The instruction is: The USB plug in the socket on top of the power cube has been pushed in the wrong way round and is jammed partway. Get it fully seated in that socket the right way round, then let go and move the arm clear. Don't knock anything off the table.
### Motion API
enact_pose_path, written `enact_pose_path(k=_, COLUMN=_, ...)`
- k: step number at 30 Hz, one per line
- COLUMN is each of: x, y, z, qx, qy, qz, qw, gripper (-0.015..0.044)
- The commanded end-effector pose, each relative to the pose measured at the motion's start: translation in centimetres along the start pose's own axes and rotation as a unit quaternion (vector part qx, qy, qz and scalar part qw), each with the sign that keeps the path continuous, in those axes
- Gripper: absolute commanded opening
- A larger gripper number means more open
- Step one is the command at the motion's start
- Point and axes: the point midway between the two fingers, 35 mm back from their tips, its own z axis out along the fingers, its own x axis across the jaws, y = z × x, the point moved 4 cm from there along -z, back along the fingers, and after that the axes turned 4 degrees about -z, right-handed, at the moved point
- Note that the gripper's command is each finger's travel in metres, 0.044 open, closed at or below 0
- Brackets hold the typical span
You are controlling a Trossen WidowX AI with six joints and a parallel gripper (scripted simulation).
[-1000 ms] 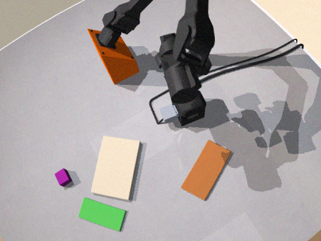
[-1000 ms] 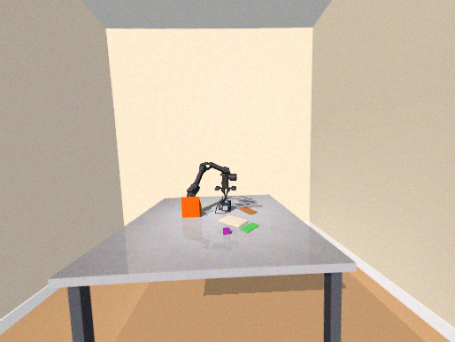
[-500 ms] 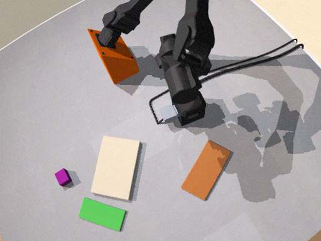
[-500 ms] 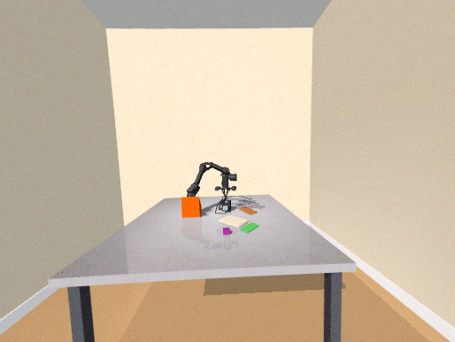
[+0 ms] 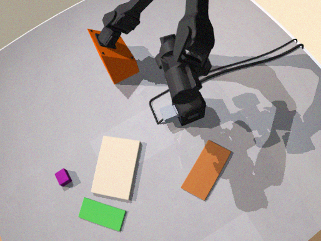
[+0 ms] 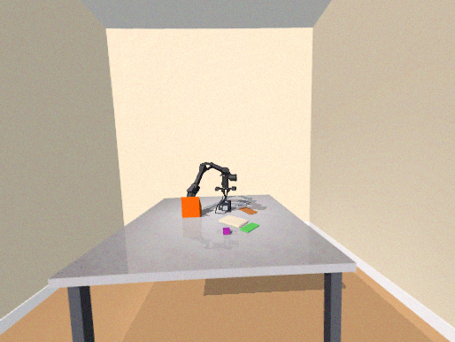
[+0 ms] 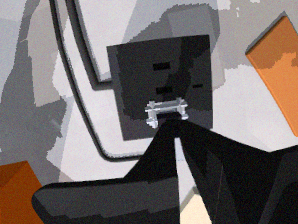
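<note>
The power cube [image 7: 135, 90] is dark, with several slots in its top in the wrist view. In the top view the gripper hides most of it; a pale side face [image 5: 167, 113] shows. It stands under the arm in the exterior view [image 6: 228, 204]. My gripper [image 7: 173, 128] is shut on the USB plug [image 7: 167, 107], whose bright metal part shows just beyond the fingertips, over the near part of the cube's top. The fingers hide the plug's lower part and the socket opening, so how deep it sits and which way round it is cannot be told.
Black cables [image 5: 250, 65] [image 7: 75, 110] run beside the cube. An orange block [image 5: 125, 70] [image 6: 191, 207] stands near the arm's base. An orange-brown slab [image 5: 203, 175] [image 7: 282, 75], a cream slab [image 5: 117, 168], a green slab [image 5: 101, 213] and a purple cube [image 5: 63, 177] lie on the table.
</note>
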Motion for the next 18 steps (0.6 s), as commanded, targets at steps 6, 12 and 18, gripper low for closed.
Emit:
enact_pose_path(k=6, x=-0.03, y=0.04, z=0.13, qx=-0.002, qy=-0.001, qz=0.001, qw=1.000, gripper=0.0000)
enact_pose_path(k=12, x=-0.03, y=0.04, z=0.20, qx=-0.002, qy=-0.001, qz=0.001, qw=1.000, gripper=0.0000)
enact_pose_path(k=18, x=-0.03, y=0.03, z=0.27, qx=-0.003, qy=-0.001, qz=0.001, qw=1.000, gripper=0.0000)
